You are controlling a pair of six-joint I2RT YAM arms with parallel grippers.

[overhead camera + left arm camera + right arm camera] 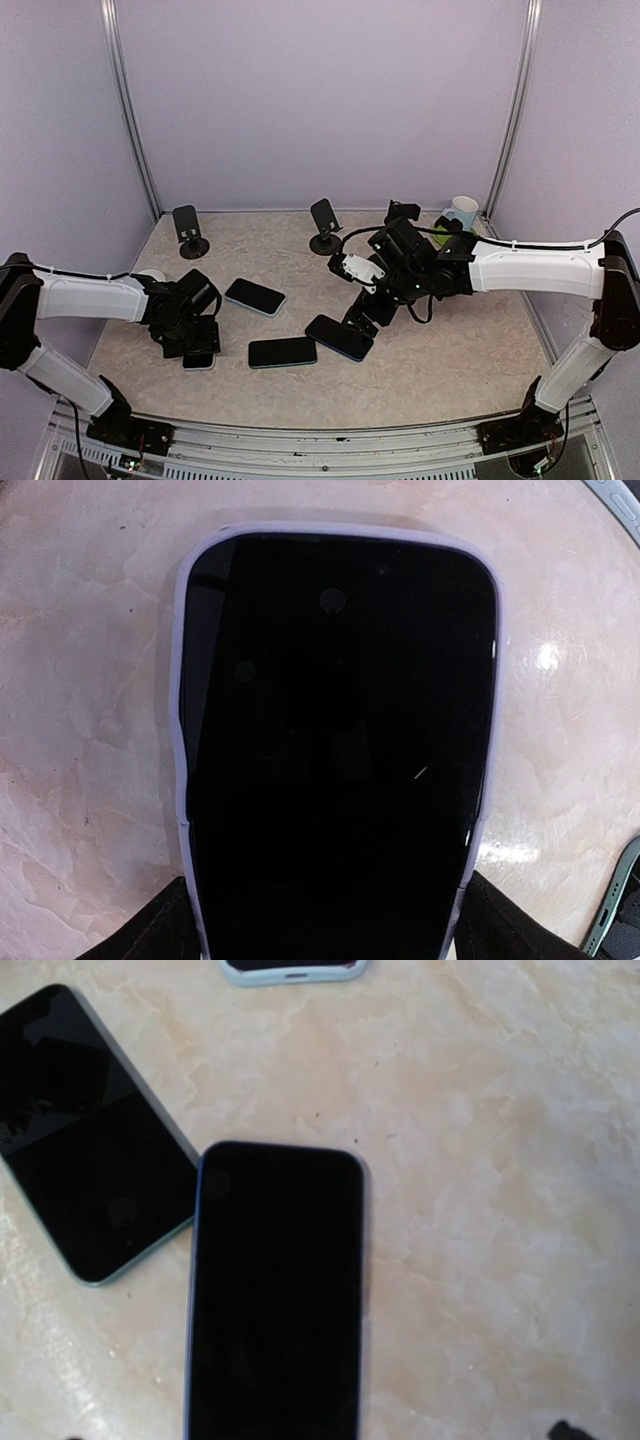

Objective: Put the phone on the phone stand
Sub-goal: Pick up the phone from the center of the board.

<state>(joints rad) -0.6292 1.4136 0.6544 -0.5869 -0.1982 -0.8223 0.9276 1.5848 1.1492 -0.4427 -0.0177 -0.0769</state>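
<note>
A phone in a lavender case lies screen up on the marble table; it also shows at the front left in the top view. My left gripper is shut on its near end, one black finger on each long side. My right gripper hovers open over a blue-edged phone, with only a fingertip showing at the bottom edge. Two black phone stands stand empty at the back, one on the left and one in the centre.
A teal-edged phone lies between the grippers, its corner touching the blue-edged phone. Another phone in a pale case lies further back. A white mug stands at the back right. A metal rail runs along the near edge.
</note>
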